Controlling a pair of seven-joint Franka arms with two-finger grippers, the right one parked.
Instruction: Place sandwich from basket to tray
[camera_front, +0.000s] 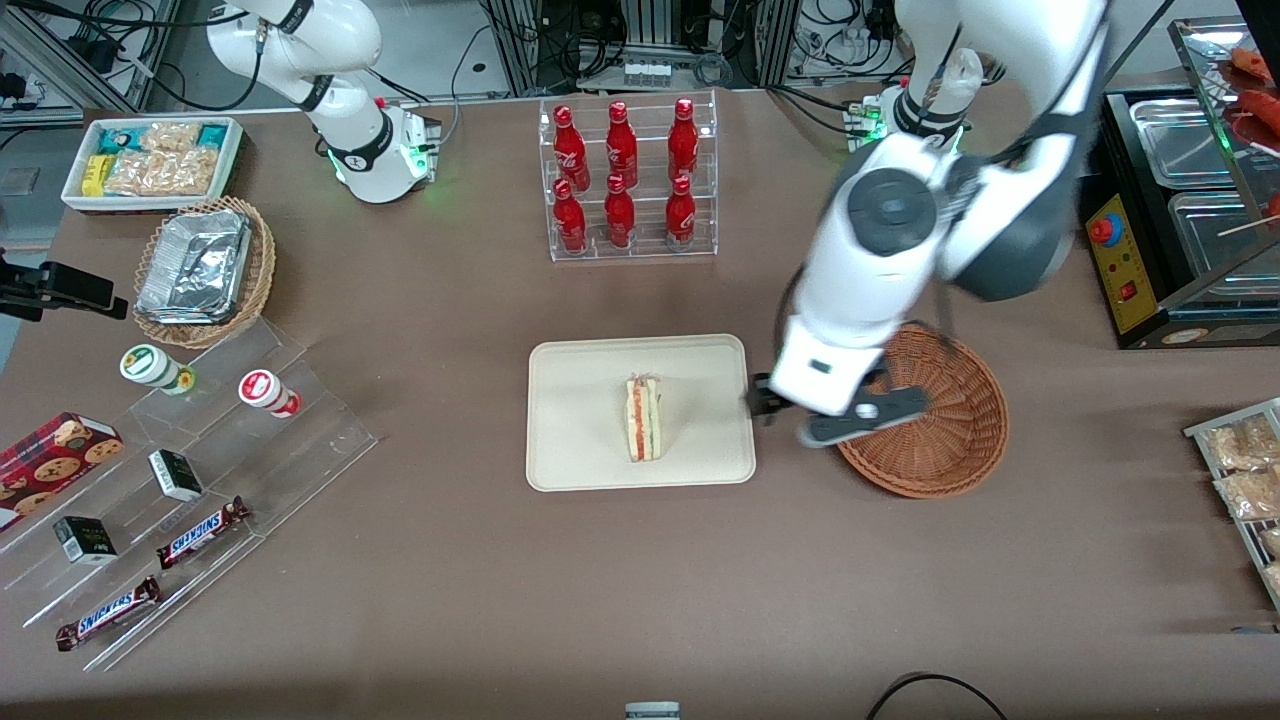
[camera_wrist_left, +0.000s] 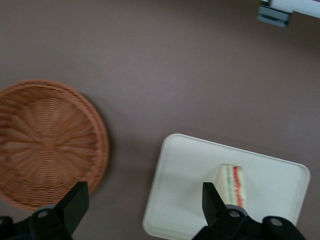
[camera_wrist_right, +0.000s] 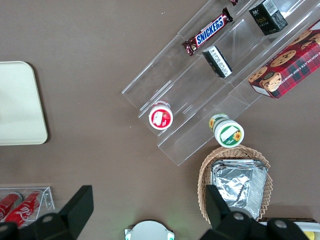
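- Sitting on the tray (camera_front: 580, 420) is the sandwich (camera_front: 643, 418), lying free, so the drop-off looks done.
- Gripper (camera_wrist_left: 145, 210) hangs wide and empty above the gap between tray and basket (camera_front: 950, 425), probably just clearing out.
- Arm covers part of the basket from the front; the visible part is bare.

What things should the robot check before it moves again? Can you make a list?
1. Sandwich lies on the tray, inside the rim: ok.
2. Basket holds nothing: ok.
3. Tool is open and holds nothing: ok.
4. Tool hangs above the table between basket and tray, touching neither: ok.
5. Sandwich is in one piece, layers together: ok.
6. Clear way for the arm to pull back: ok.
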